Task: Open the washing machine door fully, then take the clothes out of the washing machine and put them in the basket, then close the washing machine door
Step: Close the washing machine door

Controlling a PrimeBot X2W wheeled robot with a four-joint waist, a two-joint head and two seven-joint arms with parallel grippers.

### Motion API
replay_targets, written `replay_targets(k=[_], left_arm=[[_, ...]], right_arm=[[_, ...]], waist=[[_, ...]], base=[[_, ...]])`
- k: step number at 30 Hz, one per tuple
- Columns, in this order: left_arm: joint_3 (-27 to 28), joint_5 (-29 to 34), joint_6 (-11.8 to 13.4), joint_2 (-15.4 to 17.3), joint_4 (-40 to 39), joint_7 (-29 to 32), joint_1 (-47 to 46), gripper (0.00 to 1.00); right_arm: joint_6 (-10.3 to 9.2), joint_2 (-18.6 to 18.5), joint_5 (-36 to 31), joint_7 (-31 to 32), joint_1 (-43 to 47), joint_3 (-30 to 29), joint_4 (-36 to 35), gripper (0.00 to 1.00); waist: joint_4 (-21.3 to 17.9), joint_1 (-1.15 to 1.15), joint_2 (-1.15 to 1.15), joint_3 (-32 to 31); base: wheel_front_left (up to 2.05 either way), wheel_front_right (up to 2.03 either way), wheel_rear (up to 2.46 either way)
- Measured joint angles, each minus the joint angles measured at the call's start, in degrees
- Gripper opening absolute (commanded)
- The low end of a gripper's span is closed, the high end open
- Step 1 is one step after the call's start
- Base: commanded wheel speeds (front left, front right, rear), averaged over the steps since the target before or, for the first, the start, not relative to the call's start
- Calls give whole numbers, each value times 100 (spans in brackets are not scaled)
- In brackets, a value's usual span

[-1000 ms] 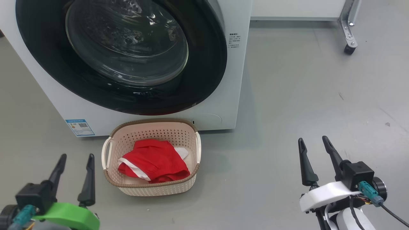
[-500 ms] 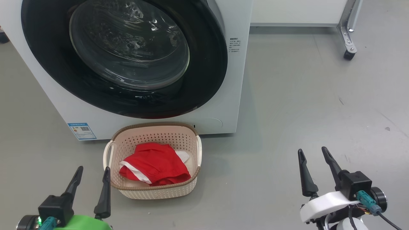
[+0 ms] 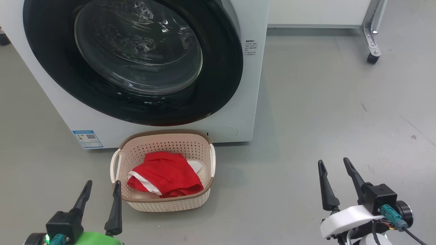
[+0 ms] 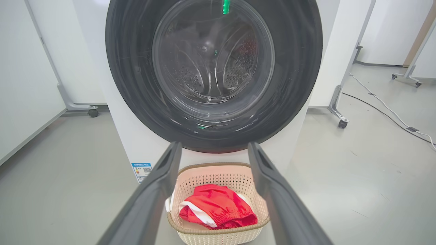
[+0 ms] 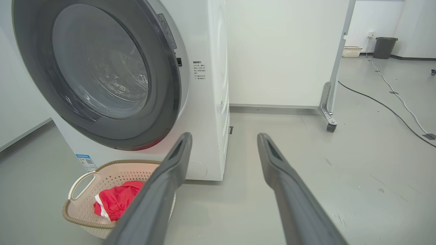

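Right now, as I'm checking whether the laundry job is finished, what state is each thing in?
washing machine door: shut against the machine's front.
washing machine: closed; no clothes seen through the glass.
clothes: crumpled, lying inside the basket.
basket: upright on the floor before the machine, holding the clothes.
left end effector: open, empty.
right end effector: open, empty.

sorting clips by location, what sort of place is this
Likely a lab or test space, not a home: the washing machine stands on bare grey floor among white wheeled partition panels, with cables across it.
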Motion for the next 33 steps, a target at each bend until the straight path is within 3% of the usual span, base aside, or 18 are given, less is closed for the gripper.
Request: replay_targets(k=[14,15,16,17,24,33], left_arm=[[-1,96,46,-33,-7,-2,8,100],[-1,99,46,-34,-8,-2,8,100],[-2,100,46,-35,-10,-3,8,100],[-4,100,46,-37,-13,-14,8,100],[-30,115,48,-44,-46,-20,7,100],[-188,208,47,-65,-93,-12,-49,100]], right_arm=[[42,5,0,0,1,-22,-45,100],[42,8,0,0,1,-32,-58,54],[41,12,1,0,1,-54,-79,23],[40,14,1,0,1,-79,-105,0],[59,14,1,0,-4,-89,-116,0],[243,-24,-11,0,-329,-8,-110,0]], waist=[[4,0,0,46],[3,0,0,48],[2,0,0,49],[1,0,0,51],[6,0,0,83],[161,0,0,206]], base=[[0,0,0],[0,0,0],[0,0,0],[0,0,0],[0,0,0],[0,0,0]])
